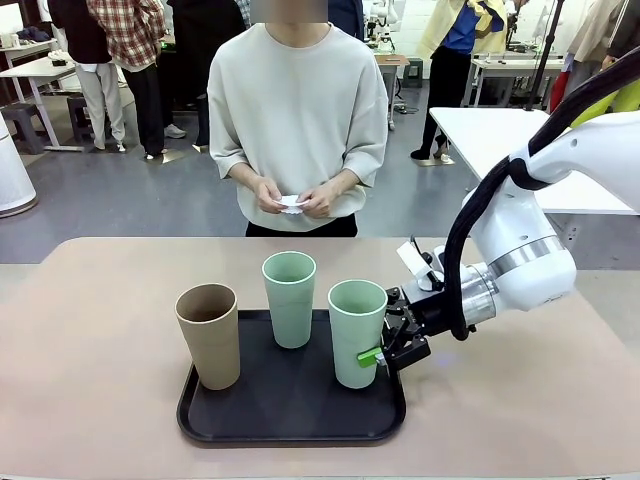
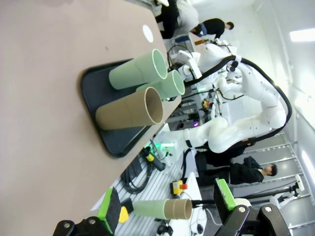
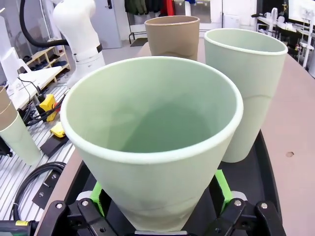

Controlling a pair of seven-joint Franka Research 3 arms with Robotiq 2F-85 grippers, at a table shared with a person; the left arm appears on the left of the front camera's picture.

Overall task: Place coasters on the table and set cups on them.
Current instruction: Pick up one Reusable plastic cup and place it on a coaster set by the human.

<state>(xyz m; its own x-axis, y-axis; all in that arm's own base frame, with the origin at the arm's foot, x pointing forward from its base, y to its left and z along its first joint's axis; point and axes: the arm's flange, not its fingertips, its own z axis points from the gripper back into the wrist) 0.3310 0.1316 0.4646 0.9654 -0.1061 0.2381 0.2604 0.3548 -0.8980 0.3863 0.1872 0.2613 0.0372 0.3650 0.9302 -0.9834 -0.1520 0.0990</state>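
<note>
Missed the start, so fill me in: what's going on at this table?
The right gripper sits open around the nearer mint cup, which stands on the black tray with the other mint cup and the tan cup. The person across the table holds white coasters in both hands. The left gripper hangs open, holding nothing.

Black tray (image 1: pixel 290 432), beige-pink table (image 1: pixel 100 350). The left cup (image 1: pixel 209 335) is tan-brown; far cup (image 1: pixel 289 298) and right cup (image 1: pixel 357 332) mint green. White coasters (image 1: pixel 291 203). White right arm (image 1: pixel 520 250), green pads (image 1: pixel 368 355).
</note>
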